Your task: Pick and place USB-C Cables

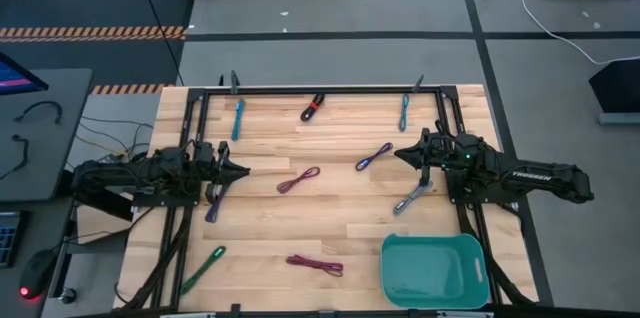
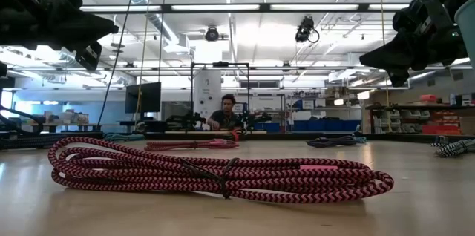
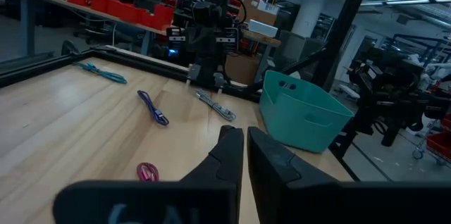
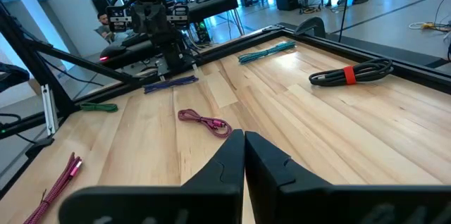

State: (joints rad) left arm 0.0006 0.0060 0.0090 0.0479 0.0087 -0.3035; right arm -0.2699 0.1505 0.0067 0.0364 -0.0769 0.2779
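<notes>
Several short bundled cables lie flat on the wooden table: two teal ones [image 1: 238, 118] [image 1: 404, 111], a black one with a red tie [image 1: 313, 106], a purple one [image 1: 374, 156], a magenta one [image 1: 298, 180], another purple one [image 1: 213, 203], a grey one [image 1: 412, 198], a green one [image 1: 204, 266] and a magenta-black one [image 1: 315, 265]. My left gripper [image 1: 245, 169] [image 3: 245, 146] hovers level at the table's left side, shut and holding nothing. My right gripper [image 1: 398, 155] [image 4: 244, 146] hovers level at the right side, also shut, beside the purple cable.
A teal bin [image 1: 433, 270] stands at the table's near right corner. A black frame [image 1: 330, 89] runs along the far edge and down both sides. A person [image 2: 226, 110] sits beyond the far edge. The table's middle has bare wood between the cables.
</notes>
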